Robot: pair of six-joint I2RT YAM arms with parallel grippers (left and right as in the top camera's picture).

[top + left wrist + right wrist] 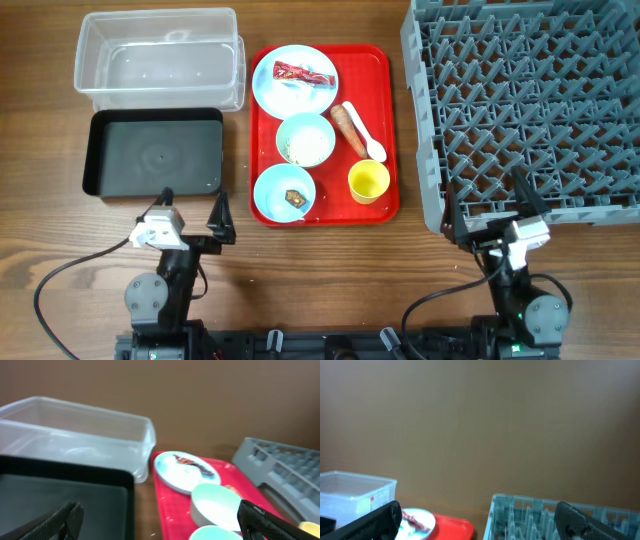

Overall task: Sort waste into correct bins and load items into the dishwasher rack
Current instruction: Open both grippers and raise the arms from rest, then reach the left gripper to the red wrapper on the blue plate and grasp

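On the red tray sit a pale blue plate with the red-and-white wrapper, a bowl of rice grains, a bowl with a brown bit, a yellow cup, an orange carrot and a white spoon. The clear tub and black tray lie to the left, the grey rack to the right. My left gripper hovers open just before the black tray. My right gripper stands open at the rack's near edge. Both hold nothing.
Bare wooden table runs along the front between the two arm bases. The left wrist view shows the black tray, tub, plate and a bowl. In the right wrist view the rack fills the lower right.
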